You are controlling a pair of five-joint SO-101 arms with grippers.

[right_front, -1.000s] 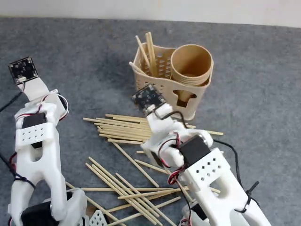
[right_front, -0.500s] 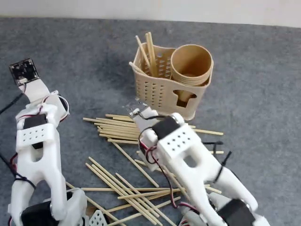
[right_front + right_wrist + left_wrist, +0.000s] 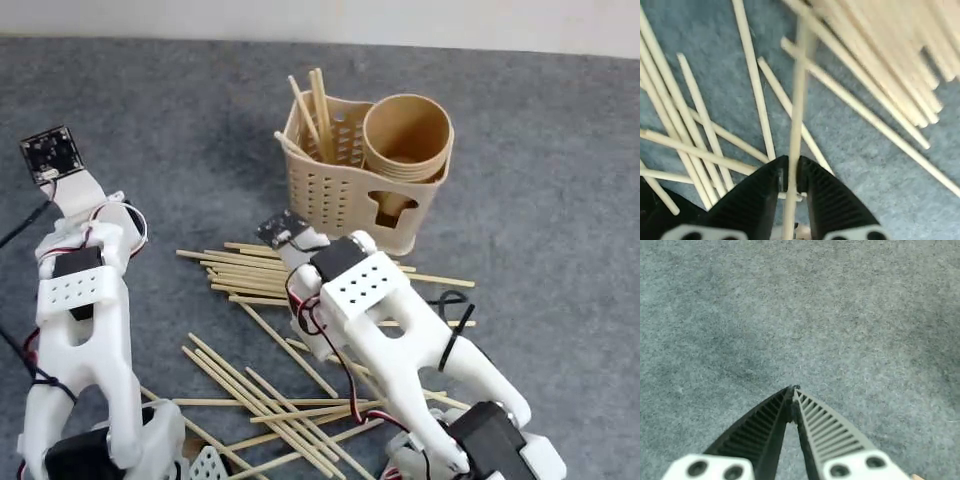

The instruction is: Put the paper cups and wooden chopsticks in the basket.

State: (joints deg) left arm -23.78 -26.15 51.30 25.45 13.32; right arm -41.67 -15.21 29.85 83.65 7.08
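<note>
right gripper (image 3: 790,162) clamped one pale wooden chopstick (image 3: 799,90), axis along fingers | near beige perforated plastic basket (image 3: 340,200) | left gripper (image 3: 791,389) closed empty, farther

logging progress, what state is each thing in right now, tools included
left tool, shut, empty, over carpet
right tool, shut on one chopstick
basket, upright, partly filled
paper cups, nested, upright in basket
standing chopsticks, on end in basket
loose chopsticks, scattered flat on carpet
</note>
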